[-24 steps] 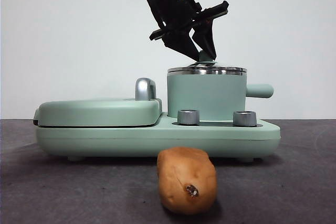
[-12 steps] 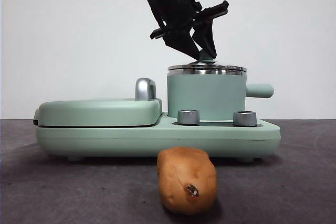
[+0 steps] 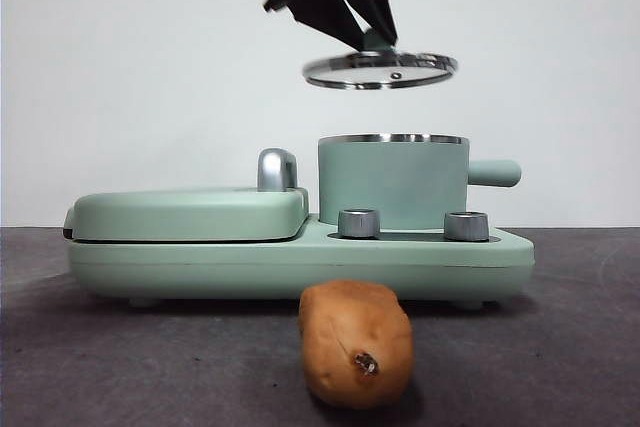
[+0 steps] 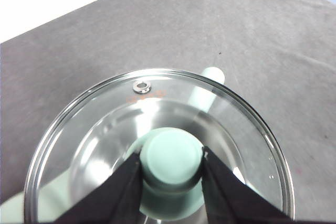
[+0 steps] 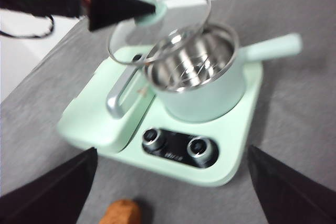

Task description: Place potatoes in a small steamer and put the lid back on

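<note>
The lid's (image 4: 157,145) knob is clamped between the left gripper's (image 4: 172,167) jaws, and the lid is held above the open small steamer (image 3: 393,182). The right gripper (image 5: 173,192) is spread wide, empty. The potato (image 3: 356,342) is seen on the table (image 3: 560,347) before the cooker base (image 3: 300,259).

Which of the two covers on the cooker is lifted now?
The glass lid, held above the small steamer by the left hand; the flat green griddle cover stays down.
</note>
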